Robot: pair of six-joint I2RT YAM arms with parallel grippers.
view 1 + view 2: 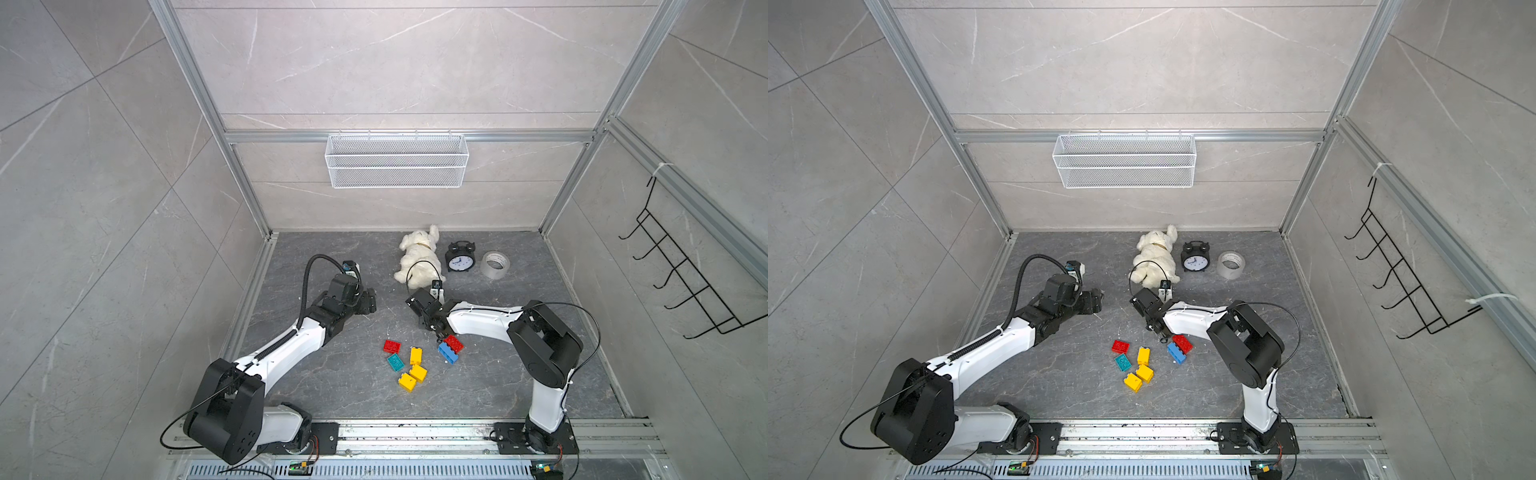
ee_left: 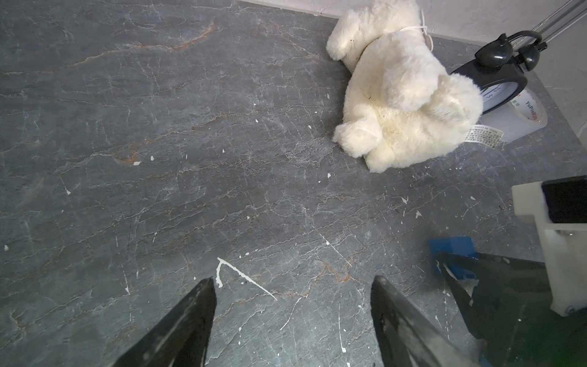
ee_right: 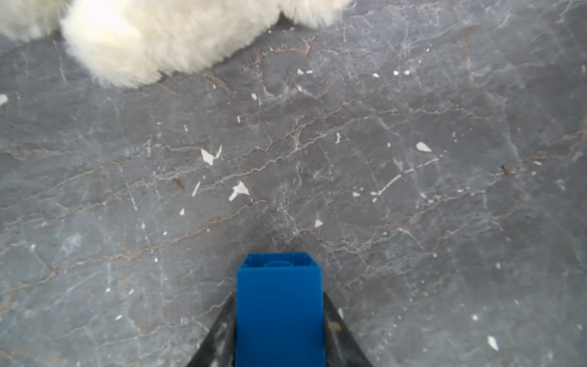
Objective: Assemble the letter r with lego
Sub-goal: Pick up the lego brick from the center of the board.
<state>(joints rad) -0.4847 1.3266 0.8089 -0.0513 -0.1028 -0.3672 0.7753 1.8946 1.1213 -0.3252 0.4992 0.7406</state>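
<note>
Right end effector: the right end effector (image 3: 279, 297) is clenched on a small blue studded plastic brick (image 3: 279, 321); its two black fingers press the brick's opposite flat walls, probably because smooth parallel faces give the surest hold.
Held brick: deep even blue with smooth sides; the open underside with its round tube faces away from the wrist, so the studs likely point back toward the arm; I cannot tell whether it is off the table.
Left end effector: the left end effector (image 2: 293, 281) is released with nothing between its fingers; it hovers over bare surface toward the left edge of the dark grey stone-patterned table (image 1: 332, 395), apparently kept out of the way.
Beside the grasp: in both top views a blue block (image 1: 449, 355) touches a red studded brick (image 1: 454, 343); I cannot tell whether it is the gripped brick or another.
Loose lego: a second red brick (image 1: 392, 346), a teal brick (image 1: 395, 362) and three yellow bricks (image 1: 416, 355) lie scattered mid-table, nearer the front edge; none is joined, so the r looks unstarted.
Far edge: a white plush toy (image 1: 417, 257), a black twin-bell alarm clock (image 1: 459, 259) and a grey tape roll (image 1: 495, 264) sit well apart from the bricks.
</note>
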